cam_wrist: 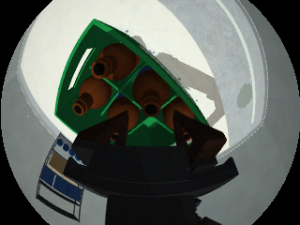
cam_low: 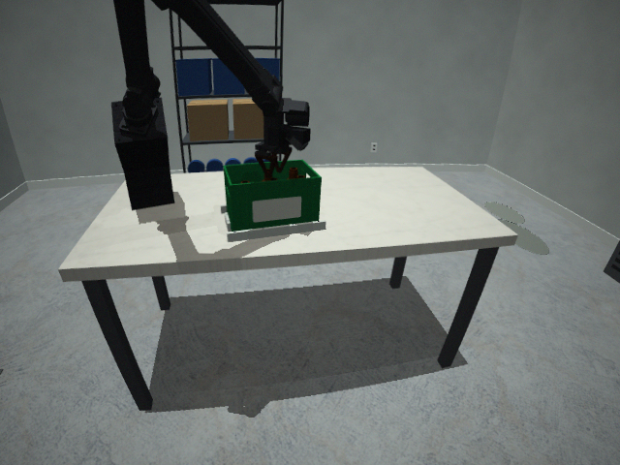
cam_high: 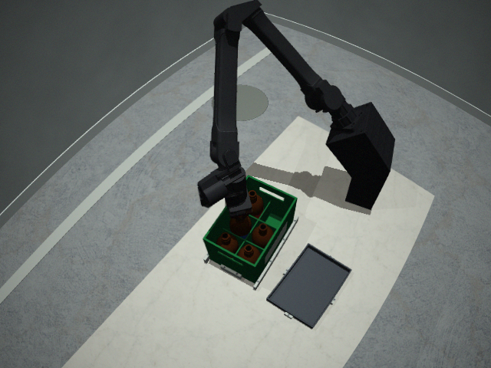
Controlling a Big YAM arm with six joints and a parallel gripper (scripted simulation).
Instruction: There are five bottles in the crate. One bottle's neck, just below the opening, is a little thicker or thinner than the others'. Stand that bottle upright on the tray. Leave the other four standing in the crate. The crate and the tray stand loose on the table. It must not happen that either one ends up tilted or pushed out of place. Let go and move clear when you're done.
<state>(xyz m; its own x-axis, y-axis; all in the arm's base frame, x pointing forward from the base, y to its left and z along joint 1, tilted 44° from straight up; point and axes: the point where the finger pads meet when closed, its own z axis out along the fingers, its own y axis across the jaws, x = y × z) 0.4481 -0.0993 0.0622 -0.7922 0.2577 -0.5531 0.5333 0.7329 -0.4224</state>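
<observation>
A green crate (cam_high: 234, 264) (cam_low: 240, 200) (cam_wrist: 74, 71) holds several brown bottles, all upright. In the top view one bottle (cam_high: 255, 202) stands at the back, one (cam_high: 261, 233) in the middle right, and two at the front (cam_high: 226, 241) (cam_high: 248, 251). My gripper (cam_high: 239, 214) (cam_low: 272, 168) (cam_wrist: 150, 122) is open and reaches down into the crate, its fingers on either side of the neck of the middle-left bottle (cam_high: 240, 225) (cam_wrist: 150, 90) without closing on it. The dark grey tray (cam_high: 309, 285) lies empty to the right of the crate.
The crate's back-right cell (cam_high: 274, 218) is empty. The arm's black base box (cam_high: 363, 158) (cam_low: 144, 160) stands on the table behind the crate. A shelf with boxes (cam_low: 220, 117) stands behind the table.
</observation>
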